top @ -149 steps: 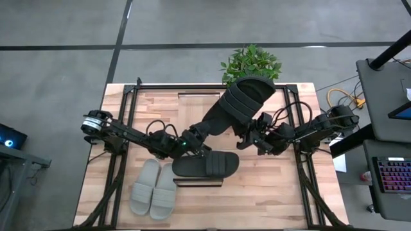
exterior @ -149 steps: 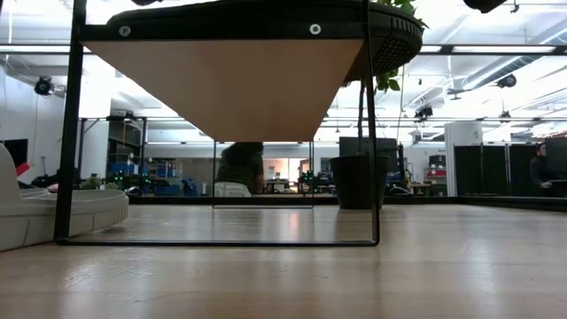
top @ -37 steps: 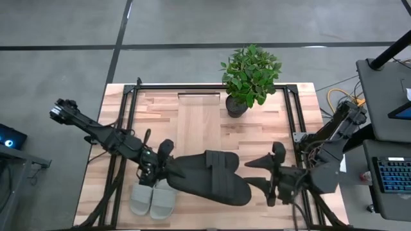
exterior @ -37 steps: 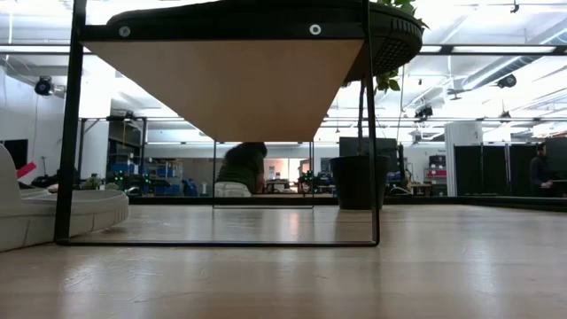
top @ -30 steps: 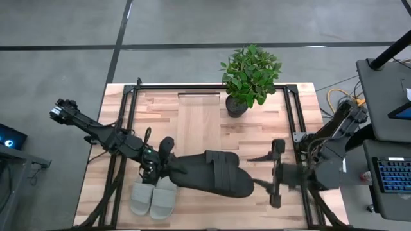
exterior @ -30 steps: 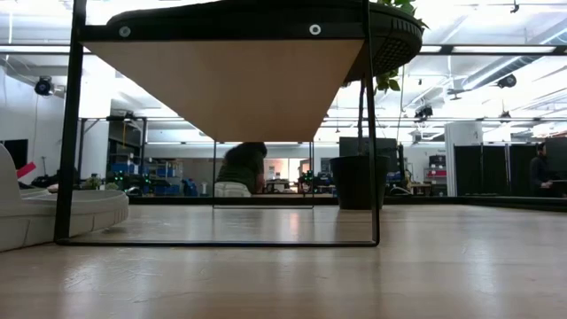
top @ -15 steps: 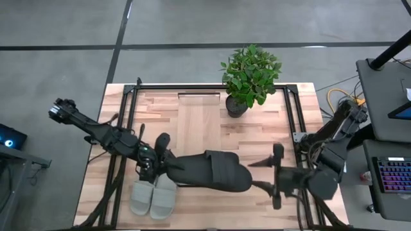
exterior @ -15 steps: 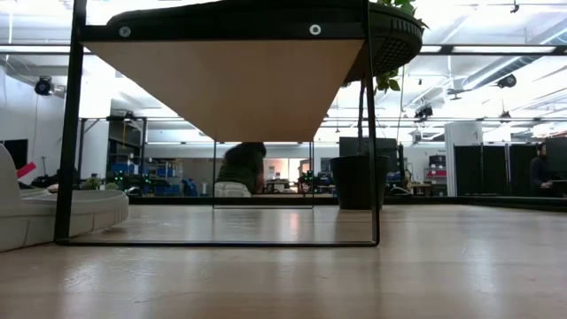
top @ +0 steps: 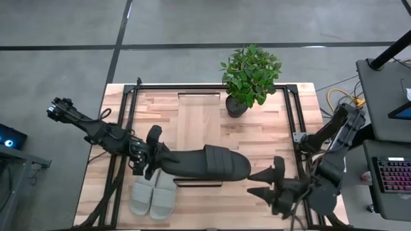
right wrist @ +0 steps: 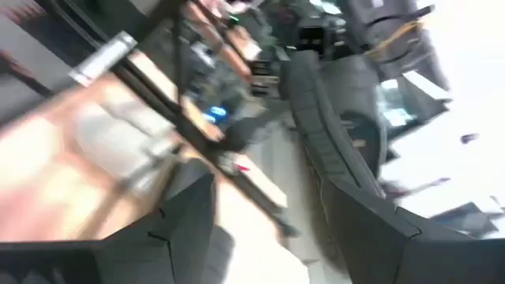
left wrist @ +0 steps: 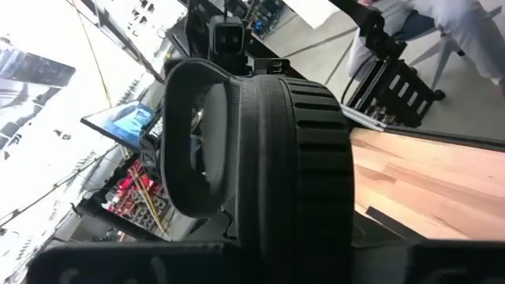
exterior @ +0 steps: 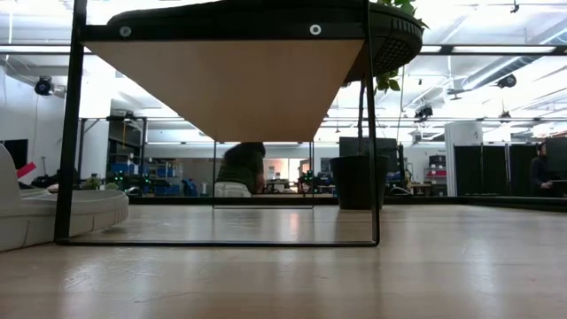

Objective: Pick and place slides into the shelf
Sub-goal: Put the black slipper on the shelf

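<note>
One dark ribbed slide point(top: 205, 162) is clamped at its heel between the left gripper's point(top: 152, 160) fingers, hiding the shelf beneath it. Beside those fingers lies the smooth pale grey pair point(top: 153, 196). Right gripper point(top: 264, 183), fingers spread and holding nothing, hangs beyond the toe; its wrist view is blurred.

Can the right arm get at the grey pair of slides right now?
Probably not easily: the grey slides lie at the table's left front, under the left hand and its black slide, while the open right hand sits far right.
</note>
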`<action>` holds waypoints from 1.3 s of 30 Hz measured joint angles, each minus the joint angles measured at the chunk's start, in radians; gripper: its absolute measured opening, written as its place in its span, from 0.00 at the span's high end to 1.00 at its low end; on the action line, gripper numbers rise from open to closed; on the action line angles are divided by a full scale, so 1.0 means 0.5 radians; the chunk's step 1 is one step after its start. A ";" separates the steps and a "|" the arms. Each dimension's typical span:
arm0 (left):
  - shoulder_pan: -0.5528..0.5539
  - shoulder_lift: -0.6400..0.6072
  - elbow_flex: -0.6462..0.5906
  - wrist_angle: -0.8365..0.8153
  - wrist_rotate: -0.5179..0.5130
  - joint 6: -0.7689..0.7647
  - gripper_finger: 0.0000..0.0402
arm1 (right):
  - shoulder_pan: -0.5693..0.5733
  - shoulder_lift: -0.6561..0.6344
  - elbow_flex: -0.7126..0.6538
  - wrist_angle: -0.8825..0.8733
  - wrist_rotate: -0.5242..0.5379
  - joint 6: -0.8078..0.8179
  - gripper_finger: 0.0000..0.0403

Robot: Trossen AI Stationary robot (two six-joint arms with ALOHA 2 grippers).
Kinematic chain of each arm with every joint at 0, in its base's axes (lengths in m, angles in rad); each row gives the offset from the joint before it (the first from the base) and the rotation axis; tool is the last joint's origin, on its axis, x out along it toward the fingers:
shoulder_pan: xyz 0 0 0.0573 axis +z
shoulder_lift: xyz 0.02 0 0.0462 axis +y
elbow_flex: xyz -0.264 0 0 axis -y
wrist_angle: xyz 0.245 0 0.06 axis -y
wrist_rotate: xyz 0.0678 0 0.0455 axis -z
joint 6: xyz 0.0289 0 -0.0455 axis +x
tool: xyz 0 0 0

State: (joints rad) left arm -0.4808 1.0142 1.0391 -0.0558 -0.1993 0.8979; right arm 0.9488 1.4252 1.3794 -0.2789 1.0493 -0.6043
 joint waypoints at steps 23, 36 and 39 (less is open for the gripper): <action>0.002 0.005 -0.012 0.024 0.040 -0.069 0.88 | -0.037 0.063 0.001 0.207 0.186 -0.324 0.44; 0.000 0.053 -0.022 0.075 0.112 -0.054 0.88 | -0.076 0.038 0.023 0.229 0.084 -0.290 0.44; 0.001 0.054 -0.022 0.077 0.106 -0.054 0.88 | -0.096 0.038 0.030 0.227 0.035 -0.253 0.44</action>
State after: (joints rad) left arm -0.4805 1.0410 1.0279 -0.0173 -0.1465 0.8707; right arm 0.9007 1.4445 1.3945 -0.1654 1.0669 -0.7310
